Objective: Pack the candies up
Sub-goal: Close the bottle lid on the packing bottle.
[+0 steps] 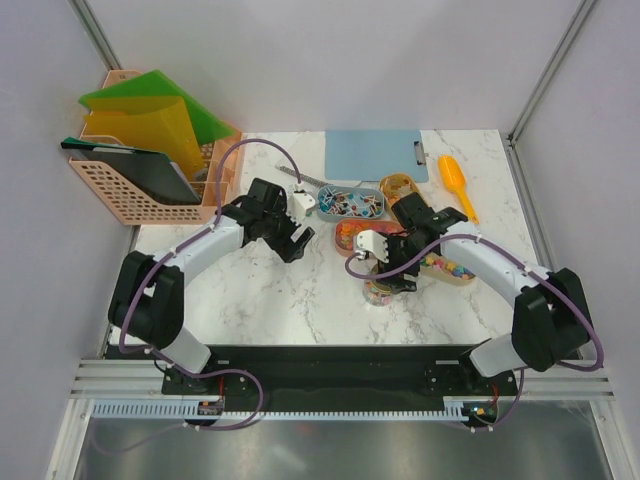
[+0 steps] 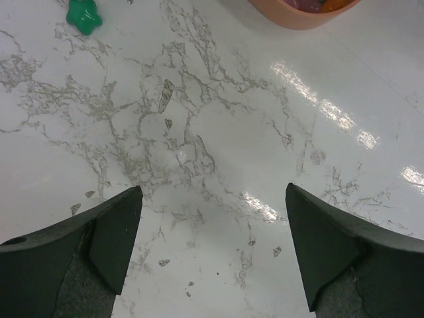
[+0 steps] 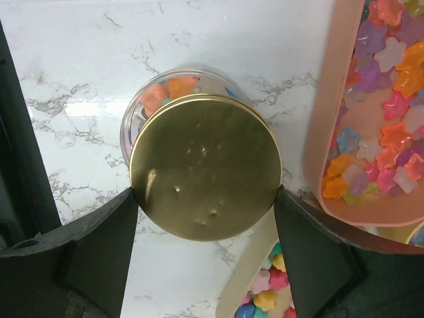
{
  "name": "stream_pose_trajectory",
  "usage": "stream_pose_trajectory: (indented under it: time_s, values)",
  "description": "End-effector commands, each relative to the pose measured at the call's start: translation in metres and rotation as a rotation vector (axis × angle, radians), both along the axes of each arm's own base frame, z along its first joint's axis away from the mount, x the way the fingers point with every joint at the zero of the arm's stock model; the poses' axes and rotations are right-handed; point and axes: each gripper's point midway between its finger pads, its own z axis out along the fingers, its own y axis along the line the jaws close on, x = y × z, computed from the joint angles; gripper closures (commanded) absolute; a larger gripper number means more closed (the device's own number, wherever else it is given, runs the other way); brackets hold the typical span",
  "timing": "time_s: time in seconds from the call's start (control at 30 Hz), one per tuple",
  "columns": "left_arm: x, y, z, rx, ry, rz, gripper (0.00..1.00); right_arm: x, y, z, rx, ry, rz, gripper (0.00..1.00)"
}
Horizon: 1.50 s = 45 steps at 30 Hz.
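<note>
Left fingers (image 1: 300, 247) gape wide over open white marble bench (image 2: 218, 132); right fingers (image 1: 392, 283) pinch the round gold lid (image 3: 205, 165) above pastel star-shaped candies (image 3: 165, 91).

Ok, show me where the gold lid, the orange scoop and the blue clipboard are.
gold lid (image 3: 205, 165), right wrist view, centre of its flat top.
orange scoop (image 1: 451, 170), top view, its wide scooping end.
blue clipboard (image 1: 372, 157), top view, middle of the board.

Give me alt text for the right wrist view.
The right pincer clasps a round gold lid by its edges, over a clear jar holding candies. A peach tray of star-shaped candies sits on the right, on white marble.
</note>
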Motion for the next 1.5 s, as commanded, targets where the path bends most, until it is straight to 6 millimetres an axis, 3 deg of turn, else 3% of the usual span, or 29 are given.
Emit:
stream_pose_trajectory:
  time_s: [0.0, 0.27, 0.83, 1.23, 1.47]
  values:
    - [0.005, -0.003, 0.002, -0.003, -0.022, 0.000, 0.05, 0.009, 0.019, 0.011, 0.072, -0.003, 0.026, 0.18]
    - [0.009, -0.001, 0.003, 0.008, -0.039, 0.007, 0.05, 0.008, 0.020, 0.009, 0.060, 0.007, 0.068, 0.16]
    - [0.011, -0.001, 0.004, 0.005, -0.047, 0.016, 0.05, -0.019, 0.020, 0.000, 0.007, 0.064, 0.145, 0.15]
    - [0.014, -0.002, 0.006, 0.002, -0.049, 0.022, 0.05, -0.005, 0.015, -0.008, -0.030, 0.001, 0.105, 0.15]
    - [0.017, -0.004, 0.008, -0.003, -0.049, 0.024, 0.05, 0.007, 0.016, -0.003, -0.031, -0.047, 0.069, 0.15]
